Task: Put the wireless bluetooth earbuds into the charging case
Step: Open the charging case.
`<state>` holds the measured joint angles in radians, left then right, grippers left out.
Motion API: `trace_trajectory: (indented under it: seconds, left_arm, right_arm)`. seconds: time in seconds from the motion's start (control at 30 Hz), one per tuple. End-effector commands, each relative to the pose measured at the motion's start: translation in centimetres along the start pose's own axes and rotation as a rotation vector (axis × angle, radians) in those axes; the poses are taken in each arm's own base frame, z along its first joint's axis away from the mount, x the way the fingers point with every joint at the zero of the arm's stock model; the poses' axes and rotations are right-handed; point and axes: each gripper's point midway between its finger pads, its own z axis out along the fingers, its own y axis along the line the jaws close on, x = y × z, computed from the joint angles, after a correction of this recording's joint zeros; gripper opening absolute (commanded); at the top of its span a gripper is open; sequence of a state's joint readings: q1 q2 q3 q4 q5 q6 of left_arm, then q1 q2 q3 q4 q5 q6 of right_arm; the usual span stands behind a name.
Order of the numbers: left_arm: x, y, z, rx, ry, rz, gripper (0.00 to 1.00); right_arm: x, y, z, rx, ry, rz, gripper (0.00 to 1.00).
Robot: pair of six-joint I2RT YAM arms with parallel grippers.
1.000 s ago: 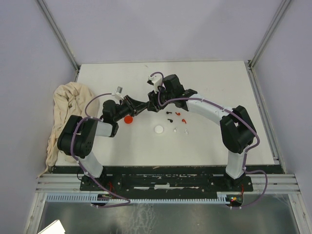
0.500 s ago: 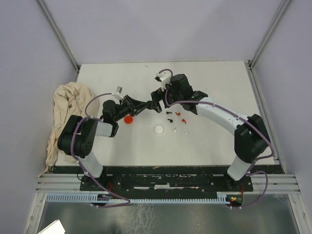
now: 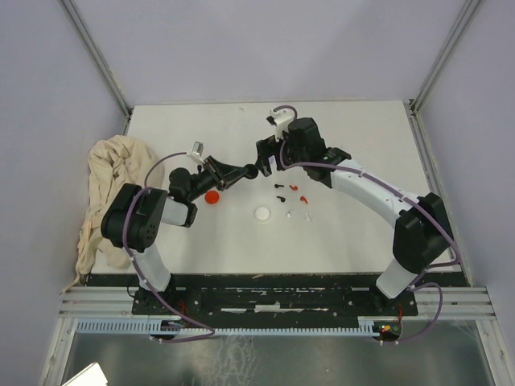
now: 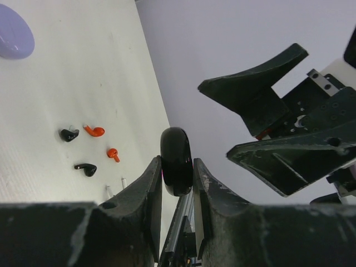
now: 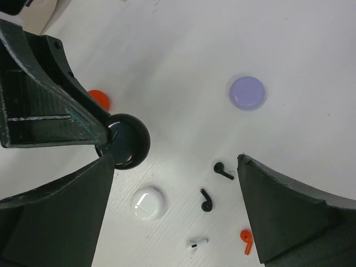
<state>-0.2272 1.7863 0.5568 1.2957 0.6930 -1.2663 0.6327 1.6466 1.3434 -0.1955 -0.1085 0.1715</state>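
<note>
The black charging case (image 4: 176, 167) is clamped on edge by the left gripper (image 3: 244, 171) above the middle of the tabletop (image 3: 362, 233). The right gripper (image 5: 173, 160), close against it a second ago, is now drawn back with jaws spread wide and empty, so the case is judged left to one arm. The wireless bluetooth earbuds (image 5: 206, 200), tiny stemmed pieces in black, red and white, are scattered loose just right of the middle, none yet inserted.
</note>
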Motion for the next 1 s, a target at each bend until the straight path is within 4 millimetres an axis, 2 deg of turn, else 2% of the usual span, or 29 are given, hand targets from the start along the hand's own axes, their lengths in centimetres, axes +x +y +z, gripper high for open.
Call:
trace_trajectory:
  seconds: [0.0, 0.23, 0.4, 0.63, 0.97]
  left_arm:
    - [0.1, -2.7, 0.0, 0.108, 0.010, 0.024, 0.03]
    - [-0.1, -3.9, 0.0, 0.131, 0.009, 0.029, 0.03]
    - [0.3, -3.9, 0.0, 0.133, 0.022, 0.022, 0.03]
    - [0.4, -4.0, 0.1, 0.155, 0.028, -0.001, 0.03]
    - [0.6, -4.3, 0.7, 0.181, 0.027, -0.045, 0.03]
  right_arm:
    - [0.3, -0.4, 1.3, 0.018, 0.004, 0.023, 0.99]
    - [2.8, -1.5, 3.5, 0.046, 0.064, 0.056, 0.99]
    - [2.9, -1.7, 3.9, 0.043, 0.051, 0.067, 0.99]
    - [2.2, -1.8, 3.5, 0.035, 0.025, 0.069, 0.99]
    - [1.7, 0.2, 4.2, -0.075, 0.007, 0.095, 0.99]
